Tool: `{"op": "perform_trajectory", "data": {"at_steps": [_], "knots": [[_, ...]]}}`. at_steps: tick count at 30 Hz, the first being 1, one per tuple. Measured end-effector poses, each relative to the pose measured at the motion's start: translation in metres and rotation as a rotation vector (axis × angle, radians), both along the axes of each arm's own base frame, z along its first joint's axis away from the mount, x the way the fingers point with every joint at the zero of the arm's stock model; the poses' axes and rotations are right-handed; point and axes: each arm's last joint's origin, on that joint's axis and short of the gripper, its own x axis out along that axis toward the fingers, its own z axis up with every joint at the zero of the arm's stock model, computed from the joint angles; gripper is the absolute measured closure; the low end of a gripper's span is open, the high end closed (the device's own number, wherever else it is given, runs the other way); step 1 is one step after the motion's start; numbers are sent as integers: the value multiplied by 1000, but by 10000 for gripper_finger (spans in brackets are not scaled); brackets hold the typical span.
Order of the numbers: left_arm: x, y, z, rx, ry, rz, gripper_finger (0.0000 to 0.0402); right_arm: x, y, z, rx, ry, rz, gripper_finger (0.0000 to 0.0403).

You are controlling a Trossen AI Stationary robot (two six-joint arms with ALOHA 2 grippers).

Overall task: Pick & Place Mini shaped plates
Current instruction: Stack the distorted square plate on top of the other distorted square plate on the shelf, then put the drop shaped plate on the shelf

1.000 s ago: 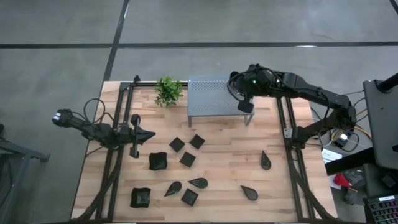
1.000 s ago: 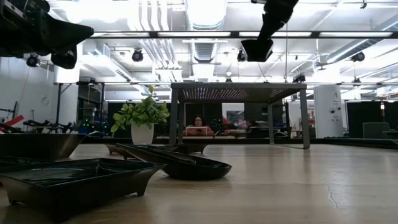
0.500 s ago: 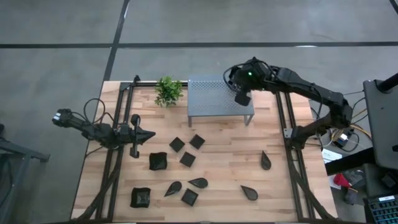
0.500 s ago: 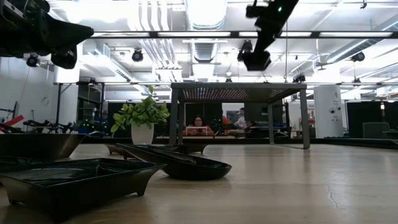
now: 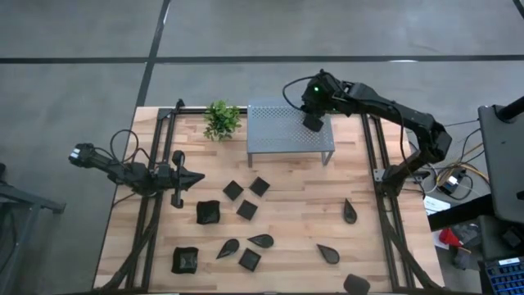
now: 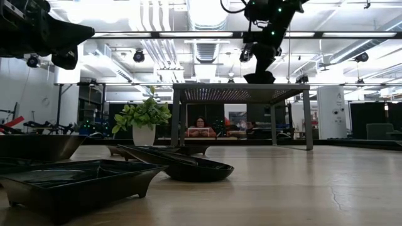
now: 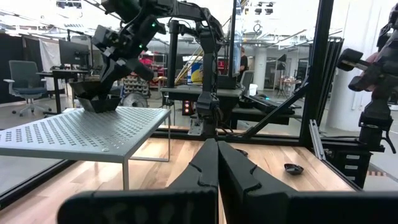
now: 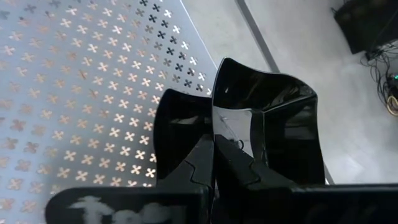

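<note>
**Caller:** Wooden tabletop [image 5: 295, 209] below you, operator, with the grey perforated shelf [image 5: 278, 131] standing at its far edge beside the small green plant [image 5: 222, 120]. Your right gripper [image 5: 312, 121] is over the shelf's right end, fingers clenched on the rim of a deep black wavy-rimmed dish [image 8: 273, 118].

**Spotter:** Low view has that dish [image 6: 259, 78] right at the shelf top; touching or just above, I can't tell.

**Caller:** And your left gripper [image 5: 193, 176] sits at the table's left side, jaws pressed together with nothing between them.

**Spotter:** Other mini plates lie scattered on the wood: flat squares [image 5: 246, 209] mid-table, a deep square [image 5: 208, 212] near the left gripper, another deep one [image 5: 185, 260] at the near left, and teardrops [image 5: 328, 254] toward the near edge.

**Caller:** One teardrop [image 5: 350, 211] lies apart on the right.
</note>
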Motion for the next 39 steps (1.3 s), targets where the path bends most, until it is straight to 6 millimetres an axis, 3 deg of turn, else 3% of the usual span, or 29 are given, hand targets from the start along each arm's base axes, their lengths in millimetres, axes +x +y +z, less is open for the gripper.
{"op": "perform_trajectory", "data": {"at_steps": [22, 39], "knots": [[0, 0, 0, 0, 0, 0, 401, -1, 3, -2, 86, -20, 21, 393], [0, 0, 0, 0, 0, 0, 401, -5, 7, 0, 109, -27, -10, 319]]}}
